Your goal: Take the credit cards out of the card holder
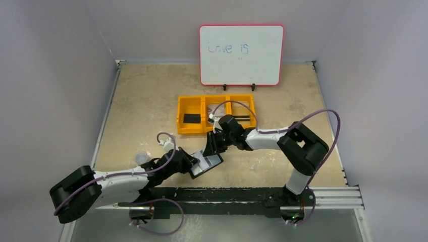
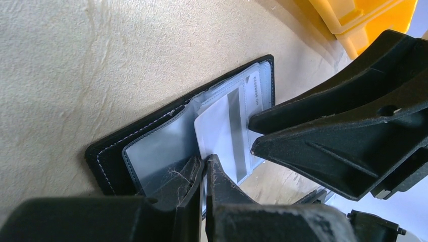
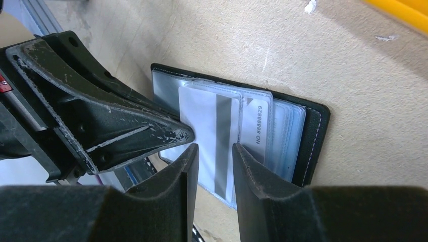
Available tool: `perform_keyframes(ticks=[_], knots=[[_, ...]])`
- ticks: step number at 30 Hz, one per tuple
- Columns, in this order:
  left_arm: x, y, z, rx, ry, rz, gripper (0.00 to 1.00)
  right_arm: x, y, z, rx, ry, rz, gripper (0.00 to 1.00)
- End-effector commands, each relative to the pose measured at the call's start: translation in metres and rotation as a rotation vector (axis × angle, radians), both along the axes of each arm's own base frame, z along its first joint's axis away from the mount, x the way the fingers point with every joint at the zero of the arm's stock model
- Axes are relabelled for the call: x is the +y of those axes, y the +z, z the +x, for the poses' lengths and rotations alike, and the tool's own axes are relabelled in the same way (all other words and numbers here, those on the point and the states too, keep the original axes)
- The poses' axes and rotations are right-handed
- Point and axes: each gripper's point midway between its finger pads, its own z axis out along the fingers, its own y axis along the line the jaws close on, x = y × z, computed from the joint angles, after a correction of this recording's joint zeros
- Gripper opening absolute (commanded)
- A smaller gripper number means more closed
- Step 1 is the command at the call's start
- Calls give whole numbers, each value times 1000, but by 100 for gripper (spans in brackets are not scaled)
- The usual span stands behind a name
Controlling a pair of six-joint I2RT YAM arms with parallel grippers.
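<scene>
beige table (image 1: 141, 101), white board (image 1: 241, 54) at the back, yellow tray (image 1: 203, 115) before it. from above, the wallet (image 1: 206, 166) lies open between my two claws. left wrist: my left claw (image 2: 206, 164) is pressed together, tips on the wallet's clear pocket. right wrist: my right claw (image 3: 214, 148) is spread over a striped white card (image 3: 202, 121) that sticks out of its pocket.

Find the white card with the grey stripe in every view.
Top external: striped card, a pale patch on the open card holder, below the yellow tray.
Left wrist: striped card at centre.
Right wrist: striped card at centre, left of the numbered card.
Shared landmark: the card holder, with its stitched black border.
</scene>
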Motion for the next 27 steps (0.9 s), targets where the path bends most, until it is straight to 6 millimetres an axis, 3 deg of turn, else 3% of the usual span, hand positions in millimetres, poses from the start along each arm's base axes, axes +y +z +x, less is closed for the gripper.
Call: perform_keyframes(ticks=[1, 4, 9, 12, 14, 19, 27], knots=[[17, -19, -4, 0, 11, 79, 0, -7, -28, -19, 66, 43, -66, 34], [18, -21, -5, 4, 12, 83, 0, 0, -21, -21, 76, 66, -18, 34], [22, -20, -5, 5, 18, 111, 18, 1, -9, -21, 65, 64, 2, 34], [25, -18, -4, 5, 24, 133, 19, 0, -1, -20, 56, 46, 15, 34], [28, -17, -5, 10, 26, 146, 18, -4, -2, -20, 57, 28, -10, 34], [30, -14, -8, 17, 17, 157, 32, -25, -9, -17, 49, -44, -114, 36], [36, 3, -5, 1, 16, 214, 35, -35, -11, -26, 51, -39, -118, 38]])
